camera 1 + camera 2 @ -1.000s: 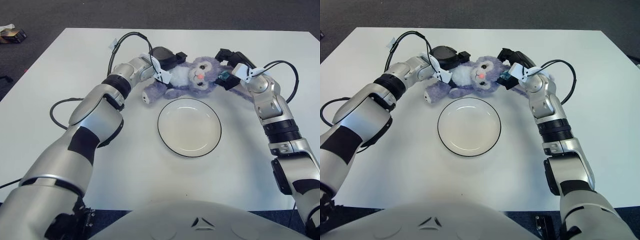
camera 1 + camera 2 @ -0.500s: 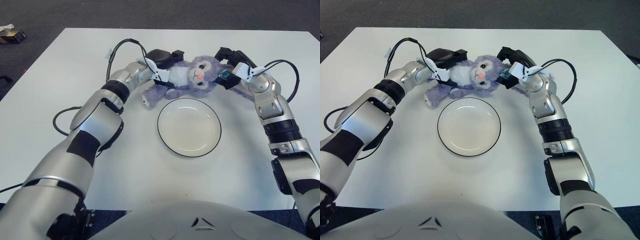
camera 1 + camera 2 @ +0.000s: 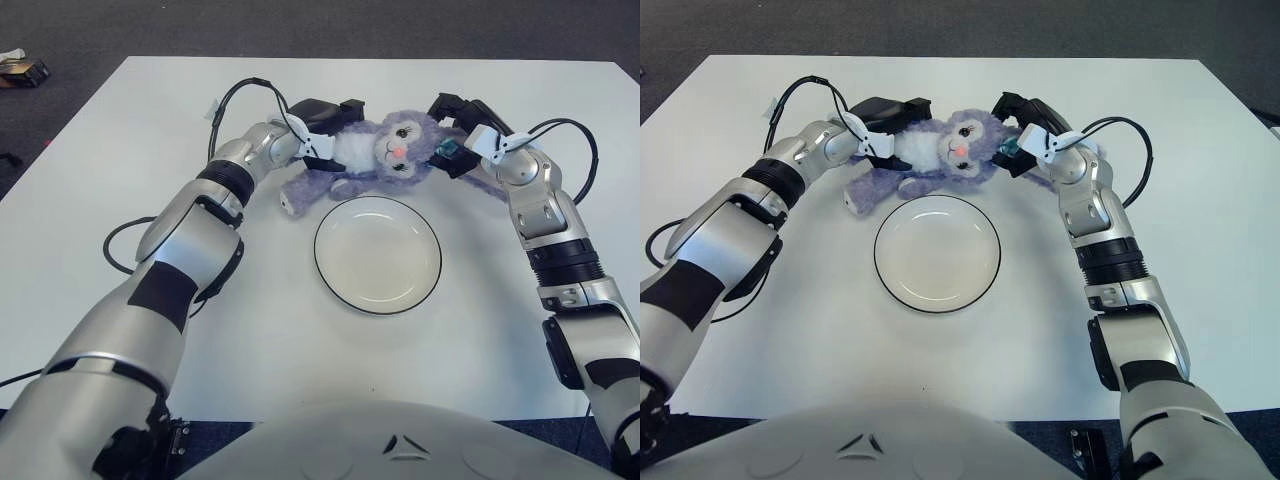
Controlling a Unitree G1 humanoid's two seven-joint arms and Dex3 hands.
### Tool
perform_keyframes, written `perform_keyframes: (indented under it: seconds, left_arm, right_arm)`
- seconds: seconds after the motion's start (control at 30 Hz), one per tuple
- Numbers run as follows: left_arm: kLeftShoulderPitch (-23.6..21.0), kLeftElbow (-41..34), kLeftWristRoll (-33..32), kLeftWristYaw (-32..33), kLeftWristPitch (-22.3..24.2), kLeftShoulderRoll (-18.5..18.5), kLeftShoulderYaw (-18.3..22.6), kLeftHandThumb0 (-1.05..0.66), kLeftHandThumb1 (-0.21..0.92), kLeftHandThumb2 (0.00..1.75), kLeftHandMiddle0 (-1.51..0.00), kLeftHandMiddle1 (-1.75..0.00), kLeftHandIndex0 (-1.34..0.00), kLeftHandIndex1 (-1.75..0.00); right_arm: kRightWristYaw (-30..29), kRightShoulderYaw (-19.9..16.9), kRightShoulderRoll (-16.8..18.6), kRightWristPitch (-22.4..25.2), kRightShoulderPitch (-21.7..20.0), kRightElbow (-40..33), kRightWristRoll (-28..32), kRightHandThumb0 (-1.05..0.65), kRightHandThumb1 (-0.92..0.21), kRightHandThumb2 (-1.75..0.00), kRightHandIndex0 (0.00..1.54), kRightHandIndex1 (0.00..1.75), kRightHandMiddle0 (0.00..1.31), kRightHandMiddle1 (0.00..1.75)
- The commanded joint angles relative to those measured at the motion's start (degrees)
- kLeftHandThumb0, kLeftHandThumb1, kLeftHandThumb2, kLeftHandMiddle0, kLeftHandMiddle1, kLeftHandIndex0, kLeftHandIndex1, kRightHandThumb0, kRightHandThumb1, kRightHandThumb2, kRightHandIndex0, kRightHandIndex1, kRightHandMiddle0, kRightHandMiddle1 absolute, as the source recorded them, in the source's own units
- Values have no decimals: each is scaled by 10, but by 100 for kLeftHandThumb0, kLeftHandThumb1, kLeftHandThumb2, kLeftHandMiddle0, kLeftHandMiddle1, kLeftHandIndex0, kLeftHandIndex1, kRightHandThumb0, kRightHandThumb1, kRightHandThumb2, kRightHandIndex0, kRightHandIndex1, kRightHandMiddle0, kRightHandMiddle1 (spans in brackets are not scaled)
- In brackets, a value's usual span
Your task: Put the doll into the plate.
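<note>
Both hands point(image 3: 325, 118) point(image 3: 455, 130) around doll point(image 3: 375, 155)

A purple doll point(image 3: 375, 155) with a white belly lies on the white table point(image 3: 120, 180), just behind the white plate point(image 3: 378, 254) with a dark rim. The left hand point(image 3: 322, 118) closes its fingers on the body side of the doll, and the right hand point(image 3: 455, 125) grips it at the head side. The plate has nothing in it.
</note>
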Motion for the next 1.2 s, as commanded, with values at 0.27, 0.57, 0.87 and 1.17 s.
perform_keyframes:
  seconds: [0.27, 0.57, 0.87, 1.17]
  left_arm:
    - [7, 2, -23, -51, 1, 41, 34, 46, 36, 126, -57, -175, -65, -175]
    - [5, -5, -27, -70, -1, 46, 45, 46, 34, 128, -58, -175, -65, -175]
    - [-12, -61, -66, -170, -32, 80, 72, 47, 32, 130, -60, -175, -66, -175]
    - [-40, -121, -72, -240, -37, 107, 76, 47, 32, 131, -60, -175, -67, -175]
  right_arm:
    - [2, -18, -17, 2, 2, -19, 7, 46, -32, -131, 60, 175, 80, 175]
    - [4, -18, -17, 4, 1, -24, 7, 46, -31, -131, 61, 175, 80, 175]
    - [21, -17, -24, 5, 0, -52, 4, 46, -31, -131, 61, 175, 79, 175]
    - [25, -14, -29, -6, 4, -75, -4, 46, -31, -131, 61, 175, 79, 175]
